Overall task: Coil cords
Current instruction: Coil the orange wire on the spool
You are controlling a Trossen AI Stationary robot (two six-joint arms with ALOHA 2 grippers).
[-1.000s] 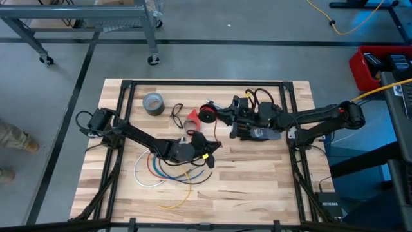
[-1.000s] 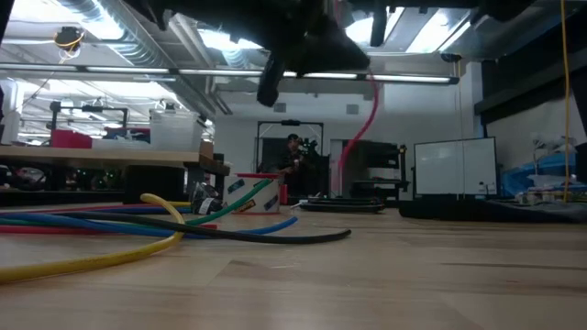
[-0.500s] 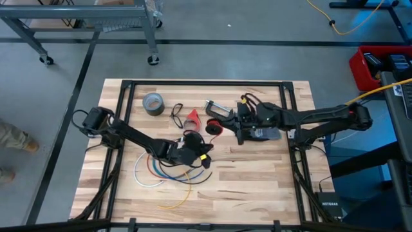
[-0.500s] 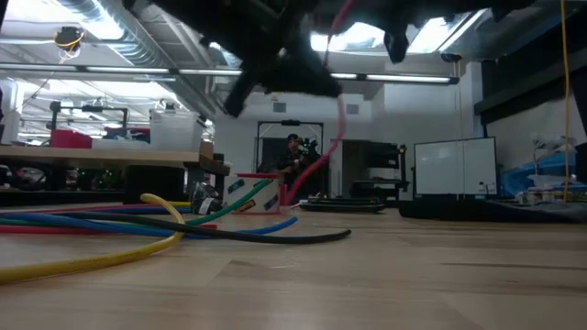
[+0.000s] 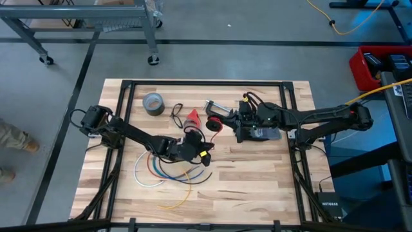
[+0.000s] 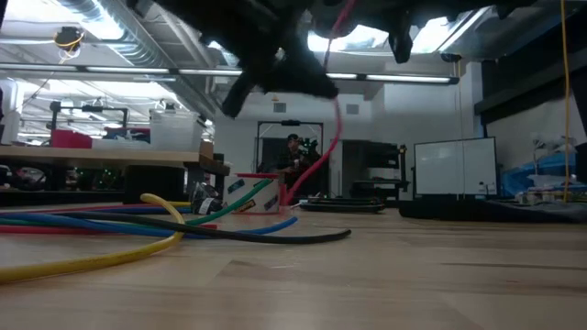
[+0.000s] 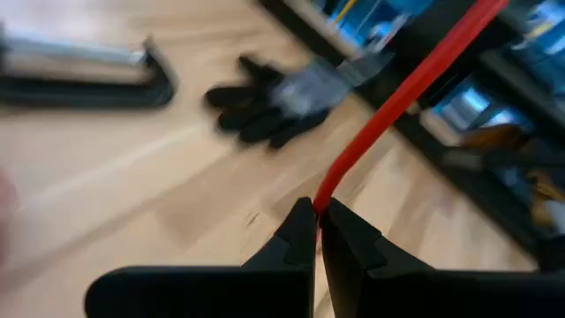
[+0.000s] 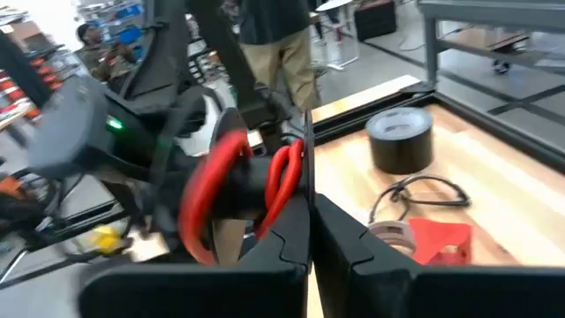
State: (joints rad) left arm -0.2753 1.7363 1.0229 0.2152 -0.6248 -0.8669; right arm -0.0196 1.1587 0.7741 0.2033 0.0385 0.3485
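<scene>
The left end effector is pinched shut on the red wire above the middle of the worktop, just over the fanned wires. The wire runs up to the spool, which the right end effector clamps in the air beside the red cone. Grey tape sits farther left.

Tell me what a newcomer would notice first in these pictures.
The red wire, pinched in the shut left tool above mid-table, stands out first. It runs to the spool, held off the table on the shut right tool just right of the left one. Next come the fanned coloured wires on the table's near left, and the grey tape roll at its far left.
</scene>
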